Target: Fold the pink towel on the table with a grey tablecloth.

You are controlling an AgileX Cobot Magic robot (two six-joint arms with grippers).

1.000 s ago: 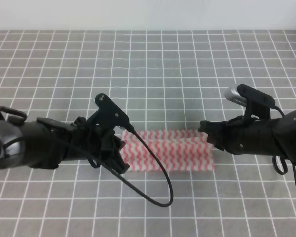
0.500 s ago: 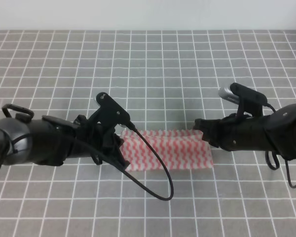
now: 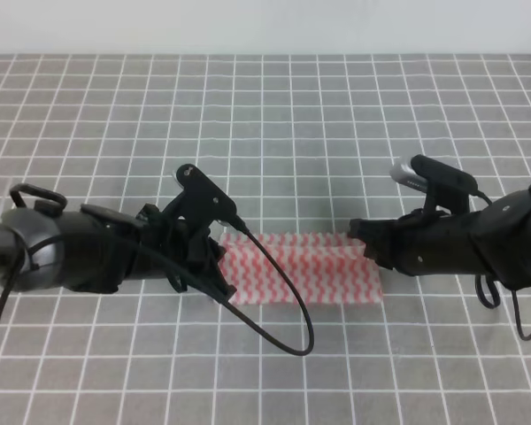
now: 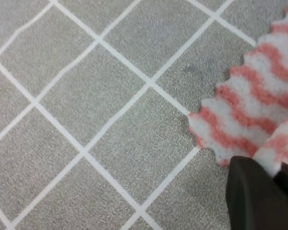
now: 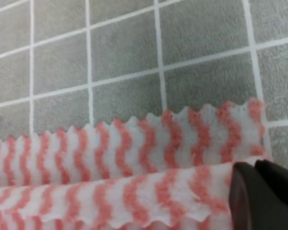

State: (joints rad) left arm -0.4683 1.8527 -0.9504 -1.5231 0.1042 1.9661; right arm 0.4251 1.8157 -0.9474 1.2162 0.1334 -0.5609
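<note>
Grey cloth with a white grid covers the tabletop [image 3: 336,115] from edge to edge in the high view, a pale wall strip running along the top. Down in the lower middle lies the pink towel [image 3: 305,276], a long narrow band stretched left to right, the lower layer showing along its far side. The left gripper [image 3: 214,270] sits low at the towel's left end, its black body covering that end, a black cable looping out in front across the stripes. The right gripper [image 3: 365,243] meets the towel's far right corner, the cloth lifted a little there.

Over to the left wrist view: grid squares run diagonally, and the towel's jagged corner [image 4: 240,124] lies flat on the grey at the right. At the lower right, dark fingers [image 4: 254,196] press together with a fold of striped cloth wedged between them — the jaws are closed on the pink towel.

Now the right wrist view: two striped layers, the lower one flat on the grid, an upper edge [image 5: 134,191] riding over it. Dark fingertips [image 5: 252,196] in the bottom right corner pinch that upper layer, the jaws nearly closed upon it.
</note>
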